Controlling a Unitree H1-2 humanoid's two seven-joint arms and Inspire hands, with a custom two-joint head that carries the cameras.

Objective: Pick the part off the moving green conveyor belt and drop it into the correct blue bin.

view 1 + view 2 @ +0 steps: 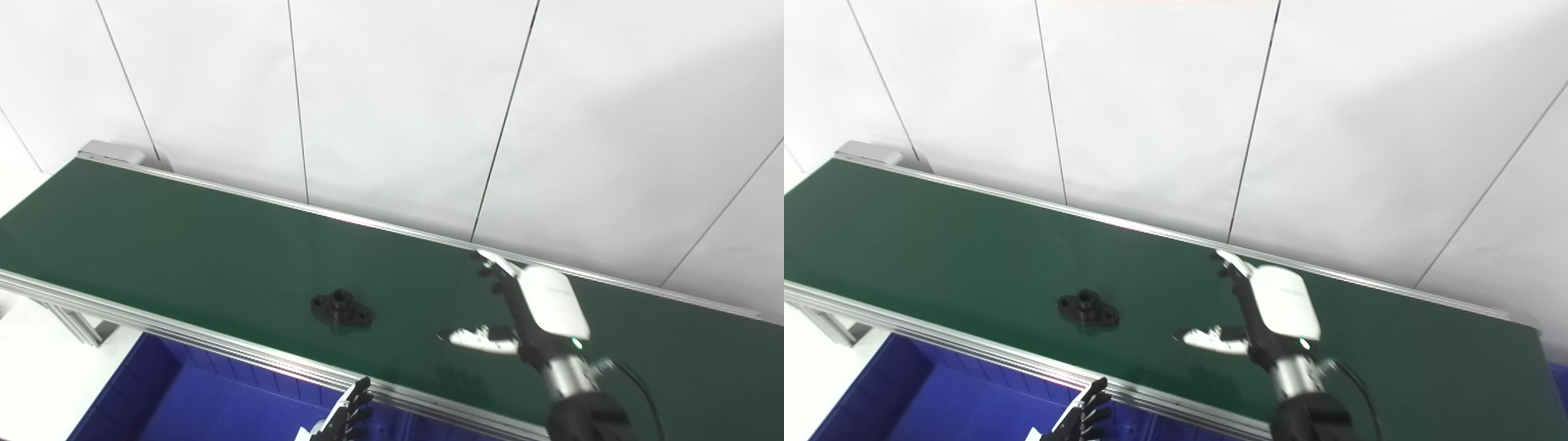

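Note:
A black flanged part (pixel 342 308) with a raised centre hub lies flat on the green conveyor belt (pixel 184 245), near its front edge. My right hand (pixel 520 306) hovers over the belt to the right of the part, open, fingers and thumb spread, holding nothing. A clear gap of belt separates it from the part. Only the dark fingertips (pixel 352 407) of my left hand (pixel 1078 419) show at the bottom edge, below the belt rail and over the blue bin (pixel 184 398); the fingers look stretched out and empty.
An aluminium rail (pixel 184 334) runs along the belt's front edge, another along the back. White panelled wall (pixel 392 92) stands behind. The belt's left end has a grey housing (pixel 110 150). A sliver of another blue bin (pixel 1559 373) shows at far right.

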